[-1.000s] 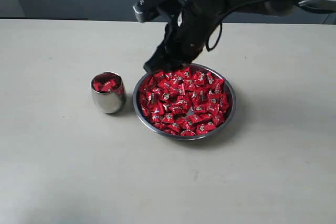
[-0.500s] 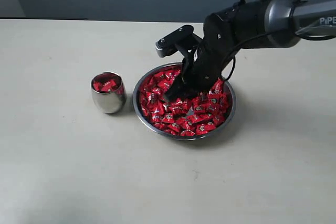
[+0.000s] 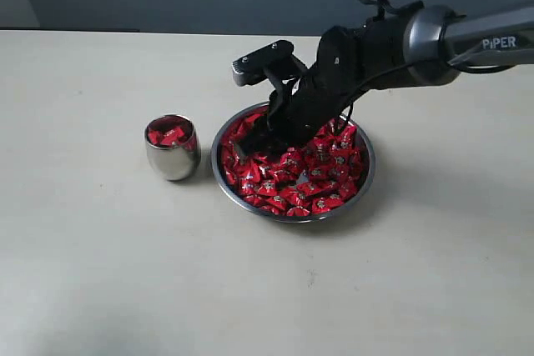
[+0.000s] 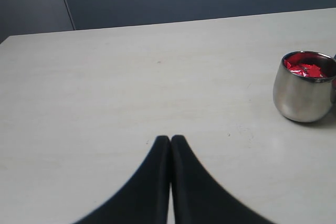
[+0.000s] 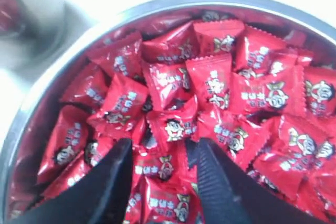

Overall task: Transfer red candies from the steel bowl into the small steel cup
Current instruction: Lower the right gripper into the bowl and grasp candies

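Beside steel bowl (image 3: 219, 177), small steel cup (image 3: 172, 160) upright, mouth up

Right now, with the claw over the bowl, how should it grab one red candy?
Probably best to pinch the face-up candy under the open claw across its puffy middle, coming straight down. The candies lie flat in a heap, and the bowl's wall blocks any sideways approach.

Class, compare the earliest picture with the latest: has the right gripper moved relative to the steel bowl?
Yes. The right gripper went from the far rim of the steel bowl down among the candies, jaws open.
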